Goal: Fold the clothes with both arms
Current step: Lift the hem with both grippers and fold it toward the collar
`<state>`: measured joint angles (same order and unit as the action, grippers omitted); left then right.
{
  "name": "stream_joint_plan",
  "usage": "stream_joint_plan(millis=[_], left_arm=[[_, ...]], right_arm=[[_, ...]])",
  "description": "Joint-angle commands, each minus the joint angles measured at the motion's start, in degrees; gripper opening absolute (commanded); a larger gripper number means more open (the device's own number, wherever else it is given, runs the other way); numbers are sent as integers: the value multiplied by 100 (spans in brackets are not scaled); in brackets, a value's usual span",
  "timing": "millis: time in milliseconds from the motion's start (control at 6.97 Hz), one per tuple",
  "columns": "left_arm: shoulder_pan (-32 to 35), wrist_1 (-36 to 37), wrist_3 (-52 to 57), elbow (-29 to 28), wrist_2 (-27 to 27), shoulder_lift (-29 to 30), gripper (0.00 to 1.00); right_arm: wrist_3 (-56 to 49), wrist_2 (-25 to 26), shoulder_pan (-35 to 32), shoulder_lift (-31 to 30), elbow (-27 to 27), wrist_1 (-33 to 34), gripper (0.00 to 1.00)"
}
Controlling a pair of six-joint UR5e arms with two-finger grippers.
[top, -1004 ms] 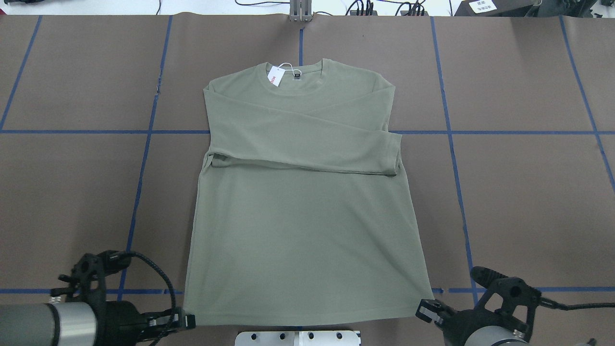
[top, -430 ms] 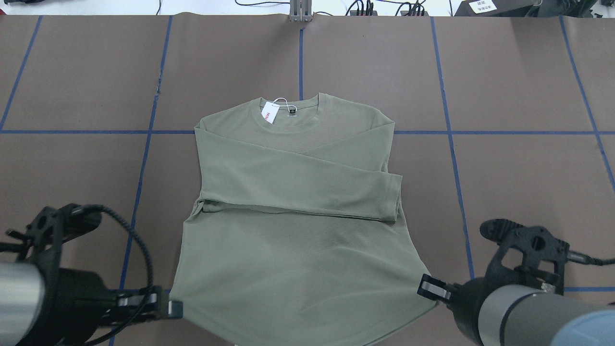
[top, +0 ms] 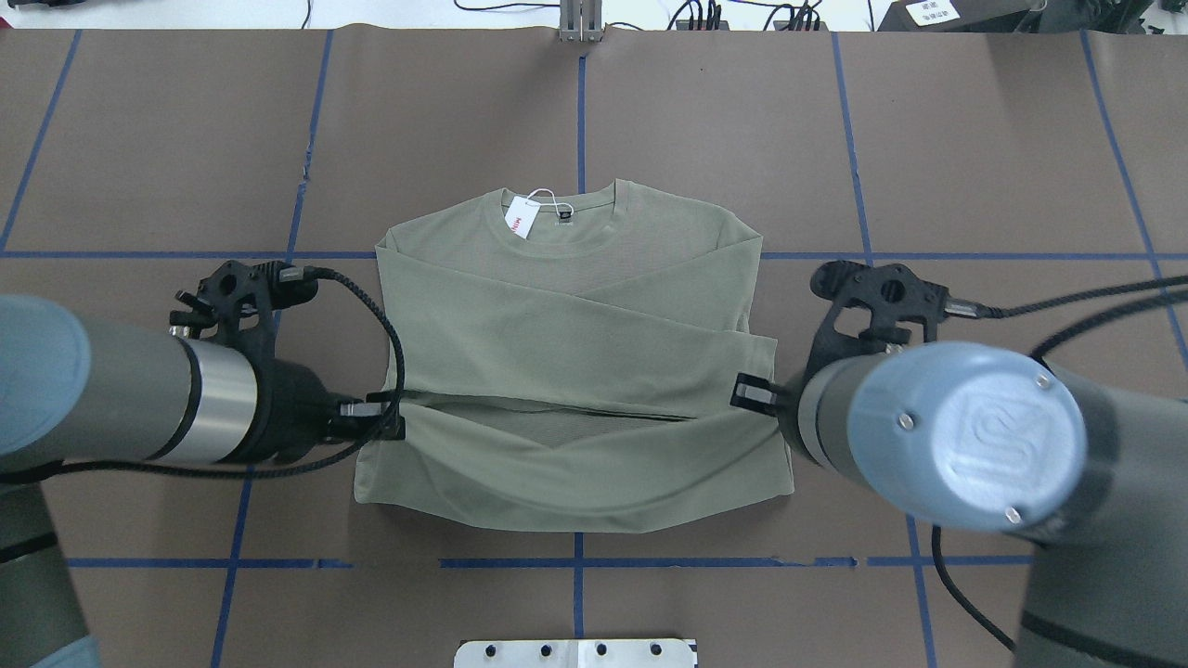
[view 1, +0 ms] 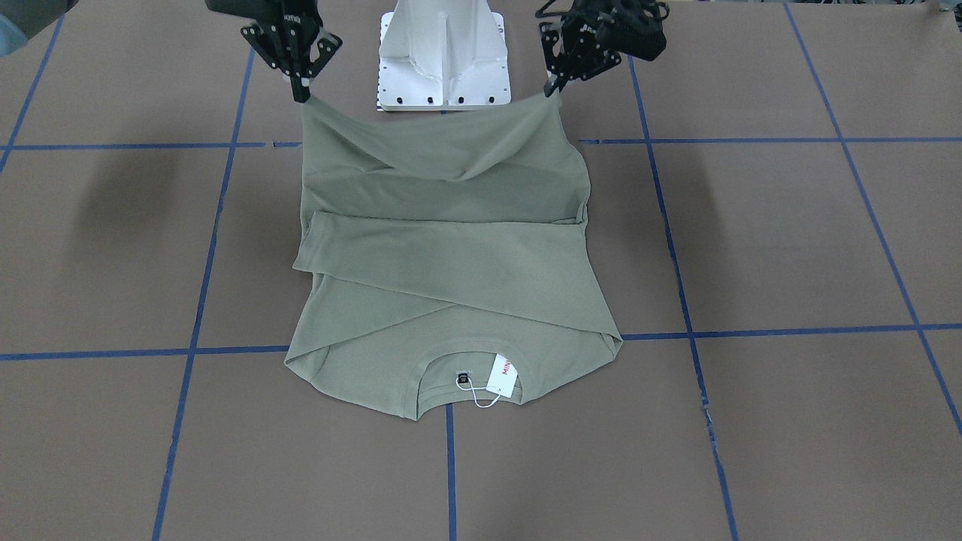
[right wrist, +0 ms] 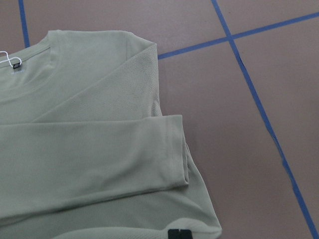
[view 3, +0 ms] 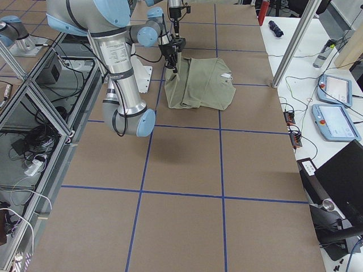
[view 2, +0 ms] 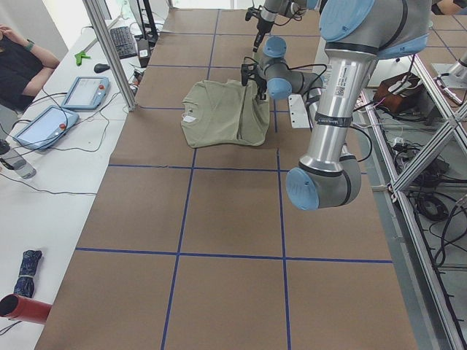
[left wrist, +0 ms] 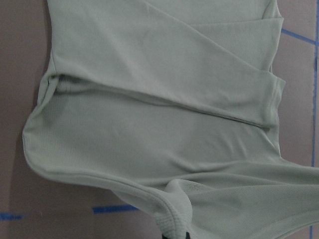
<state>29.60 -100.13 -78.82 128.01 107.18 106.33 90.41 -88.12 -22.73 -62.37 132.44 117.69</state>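
Shirt (top: 575,306), olive long-sleeve, lies mid-worktop (top: 139,139). Collar at 12 o'clock w/ hang tag (top: 522,218); sleeves crossed over chest. Hem end at 6 is raised & sags between both arms, so lower body beneath is mostly hidden. At 9 the left claw (top: 394,419) and at 3 the right claw (top: 747,391) each pinch tight on a hem corner, fingertips buried in cloth. Tag's red lettering only partly legible.

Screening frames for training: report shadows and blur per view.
Front-facing: two soft arm shadows on the brown table. Overhead: the right arm's light-blue joint cap looms large near the lens. Left wrist: the pale olive-green knit shirt blurs nearest the lens.
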Motion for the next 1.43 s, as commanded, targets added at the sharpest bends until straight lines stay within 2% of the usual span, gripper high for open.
stream_joint_plan(millis=[0, 143, 287, 574, 861, 1004, 1291], left_arm=[[1000, -50, 700, -635, 57, 327, 0], [1439, -33, 988, -793, 388, 405, 0], [1618, -59, 1148, -1178, 452, 511, 0], [1602, -260, 1149, -2694, 25, 1299, 0], [1576, -1337, 1141, -3970, -170, 1451, 0], [1550, -1525, 1141, -4298, -336, 1496, 0], [1383, -1536, 1141, -4354, -399, 1505, 0]], right_arm=[[-785, -354, -836, 101, -780, -694, 0], [-962, -512, -1091, 320, -1120, -703, 0], [-1112, -531, -1276, 609, -1681, -982, 0], [-1297, -635, -1671, 656, -2850, -2069, 0], [-1588, -750, -1981, 1189, -4018, -2372, 0], [-1588, -750, -1999, 1262, -4442, -2756, 0], [-1623, -742, -1999, 1262, -4945, -3198, 0]])
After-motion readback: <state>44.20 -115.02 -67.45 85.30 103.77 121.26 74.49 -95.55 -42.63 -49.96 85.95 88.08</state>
